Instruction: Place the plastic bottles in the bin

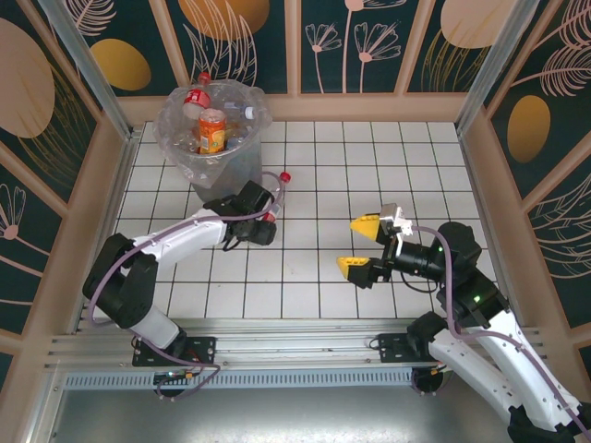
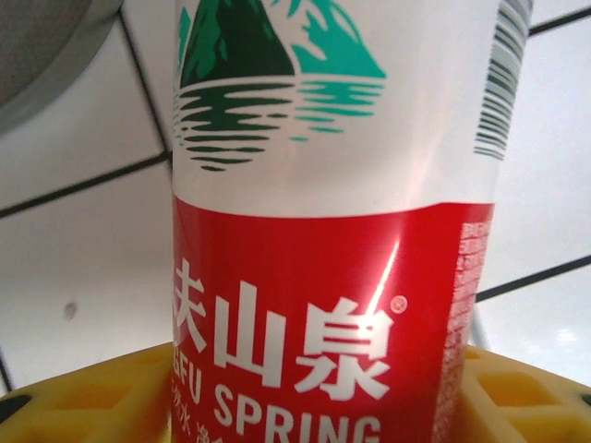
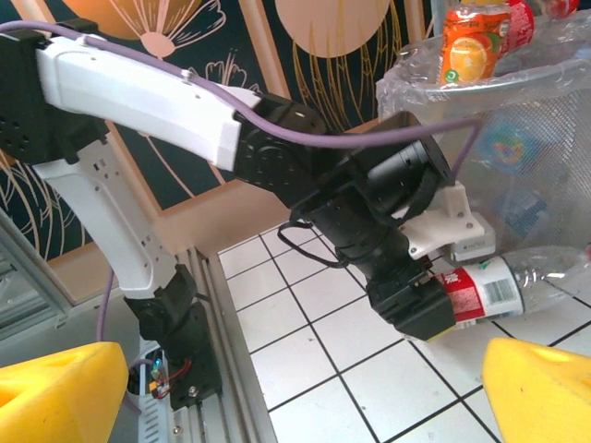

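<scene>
Left gripper [image 1: 266, 218]: closed on a water bottle [image 2: 332, 277] with a red-and-white label. The yellow fingers [image 2: 83, 401] bear against both sides of the label. The bottle sits low over the white tiled table [image 1: 314, 185], just beside the foot of the bin [image 1: 231, 164], with its red cap [image 1: 284, 175] pointing towards the back wall. Whether the bottle touches the tiles cannot be told.

Right gripper [image 1: 360, 245]: wide open and holding nothing. It is well apart from the bottle and the bin, over the tiles on the right half of the table.

Bin: stands at the far left, lined with a crinkled clear bag. Inside are an orange bottle [image 1: 212, 132] and a red-labelled bottle [image 1: 196, 97], near the top.
</scene>
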{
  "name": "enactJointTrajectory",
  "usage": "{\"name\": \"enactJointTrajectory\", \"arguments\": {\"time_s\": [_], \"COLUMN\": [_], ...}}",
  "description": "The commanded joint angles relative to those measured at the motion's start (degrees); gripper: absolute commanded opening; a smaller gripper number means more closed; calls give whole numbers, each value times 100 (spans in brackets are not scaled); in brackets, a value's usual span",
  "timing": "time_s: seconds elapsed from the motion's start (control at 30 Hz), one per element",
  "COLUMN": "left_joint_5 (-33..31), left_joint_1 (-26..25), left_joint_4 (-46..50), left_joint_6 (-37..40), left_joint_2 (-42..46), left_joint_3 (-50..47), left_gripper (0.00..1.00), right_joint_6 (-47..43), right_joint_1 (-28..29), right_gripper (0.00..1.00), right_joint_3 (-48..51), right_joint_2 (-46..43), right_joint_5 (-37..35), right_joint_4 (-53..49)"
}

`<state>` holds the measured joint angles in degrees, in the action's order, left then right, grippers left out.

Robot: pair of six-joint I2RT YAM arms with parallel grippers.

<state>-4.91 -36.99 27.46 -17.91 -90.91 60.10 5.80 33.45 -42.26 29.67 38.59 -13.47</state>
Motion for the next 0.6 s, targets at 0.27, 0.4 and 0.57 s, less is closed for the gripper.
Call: {"name": "enactJointTrajectory", "arguments": {"time_s": [0.27,0.4,0.57], "left_joint_5": [538,466,111], "left_joint_1": [-203,-204,-202], "left_joint_4": [-676,-698,-216], "left_joint_6": [-1735,-1791,-1779], "left_joint_2": [79,-67,-395], "left_joint_3": [1363,2004,3045], "left_gripper": [50,50,50], "right_joint_6": [-71,-62,-62], "right_joint_1": [-23,-23,-23], "right_gripper": [99,99,99], "right_joint_3": [60,56,61], "right_joint_2": [-147,-172,-225], "right_joint_5": [-264,-273,-282], "right_joint_4": [161,135,124]}}
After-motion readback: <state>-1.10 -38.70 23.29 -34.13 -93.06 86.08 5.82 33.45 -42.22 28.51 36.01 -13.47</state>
